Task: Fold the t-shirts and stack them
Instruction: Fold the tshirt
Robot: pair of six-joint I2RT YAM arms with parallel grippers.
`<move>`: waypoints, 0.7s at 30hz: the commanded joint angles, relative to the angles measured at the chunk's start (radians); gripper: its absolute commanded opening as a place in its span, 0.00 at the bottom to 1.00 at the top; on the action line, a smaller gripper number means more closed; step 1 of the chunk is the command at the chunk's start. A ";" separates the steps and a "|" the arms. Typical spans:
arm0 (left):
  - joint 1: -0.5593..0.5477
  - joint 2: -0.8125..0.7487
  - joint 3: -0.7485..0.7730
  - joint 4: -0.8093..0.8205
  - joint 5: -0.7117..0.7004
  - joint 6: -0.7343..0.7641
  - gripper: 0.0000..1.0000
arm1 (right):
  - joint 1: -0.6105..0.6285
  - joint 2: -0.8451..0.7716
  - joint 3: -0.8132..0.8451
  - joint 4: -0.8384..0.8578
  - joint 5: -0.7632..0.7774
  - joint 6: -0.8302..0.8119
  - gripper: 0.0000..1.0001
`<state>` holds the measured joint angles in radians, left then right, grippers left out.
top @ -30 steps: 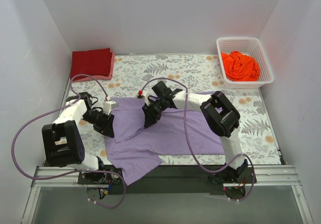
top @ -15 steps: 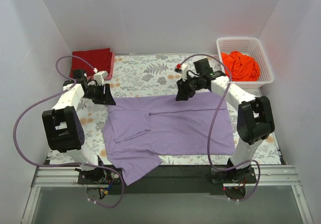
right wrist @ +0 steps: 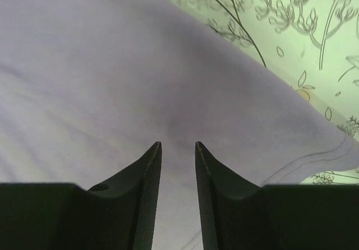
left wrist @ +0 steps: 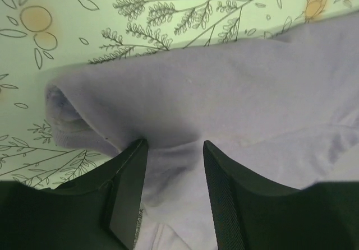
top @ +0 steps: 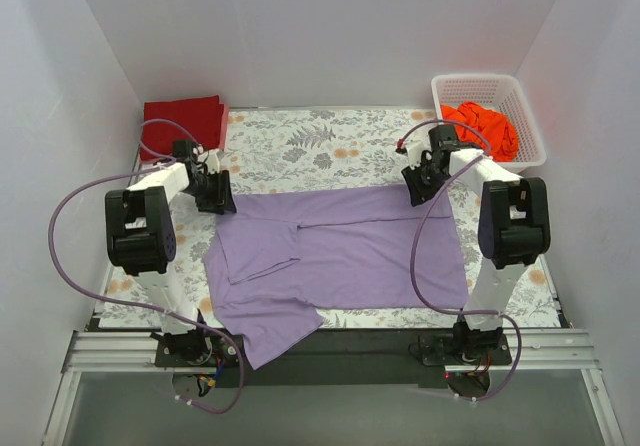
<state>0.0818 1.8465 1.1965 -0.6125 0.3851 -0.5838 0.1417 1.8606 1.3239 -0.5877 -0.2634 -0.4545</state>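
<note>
The lavender t-shirt [top: 340,251] lies spread across the floral table cloth, its near left part hanging over the front edge. My left gripper [top: 215,198] rests at the shirt's far left corner. In the left wrist view its jaws [left wrist: 173,143] stand open over the lavender cloth [left wrist: 224,87], gripping nothing. My right gripper [top: 418,191] is at the far right corner. There too the jaws [right wrist: 178,144] are apart, over flat cloth [right wrist: 112,65]. The dark red t-shirt [top: 182,124] lies folded at the far left. The orange t-shirt [top: 480,131] is bunched in the basket.
A white lattice basket [top: 530,126] stands at the far right corner. White walls close in the table on three sides. The floral table cloth [top: 320,141] shows bare beyond the shirt's far edge. Purple cables loop beside both arms.
The right gripper moved from the shirt's middle out to its far right corner, pulling the far edge flat and wide. The left gripper's jaws have opened off the cloth.
</note>
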 commanded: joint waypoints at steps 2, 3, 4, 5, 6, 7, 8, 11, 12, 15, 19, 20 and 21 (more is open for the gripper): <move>0.001 0.054 0.054 0.016 -0.123 -0.031 0.44 | -0.022 0.054 0.026 -0.023 0.128 -0.046 0.36; 0.001 0.069 0.080 0.017 -0.136 -0.031 0.44 | -0.022 0.061 0.032 -0.023 0.138 -0.046 0.36; 0.003 0.100 0.090 0.017 -0.147 -0.021 0.43 | -0.024 0.071 0.037 -0.020 0.145 -0.046 0.36; 0.001 0.123 0.106 0.017 -0.161 -0.014 0.43 | -0.022 0.089 0.044 -0.014 0.159 -0.046 0.36; 0.003 0.141 0.120 0.019 -0.170 -0.010 0.42 | -0.024 0.103 0.064 -0.014 0.167 -0.043 0.36; 0.003 0.181 0.152 0.016 -0.170 0.007 0.41 | -0.022 0.117 0.076 -0.012 0.173 -0.038 0.36; 0.003 0.198 0.167 0.017 -0.169 0.010 0.41 | -0.022 0.146 0.093 -0.009 0.180 -0.035 0.37; 0.003 0.262 0.242 0.019 -0.164 0.021 0.39 | -0.021 0.205 0.162 -0.004 0.181 -0.016 0.38; 0.004 0.279 0.267 0.019 -0.166 0.022 0.38 | -0.022 0.221 0.202 -0.004 0.182 -0.012 0.38; 0.003 0.335 0.351 0.020 -0.179 0.024 0.38 | -0.021 0.281 0.262 0.009 0.197 0.000 0.38; 0.009 0.381 0.455 -0.004 -0.154 0.024 0.38 | -0.022 0.350 0.377 0.015 0.205 0.016 0.38; 0.010 0.387 0.500 -0.019 -0.099 0.025 0.38 | -0.022 0.356 0.394 0.015 0.199 0.017 0.38; 0.012 0.385 0.518 -0.042 -0.068 0.035 0.38 | -0.021 0.359 0.409 0.015 0.188 0.020 0.39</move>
<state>0.0811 2.1868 1.6691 -0.6270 0.3065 -0.5877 0.1219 2.1738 1.6829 -0.6098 -0.0967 -0.4442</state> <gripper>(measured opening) 0.381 0.383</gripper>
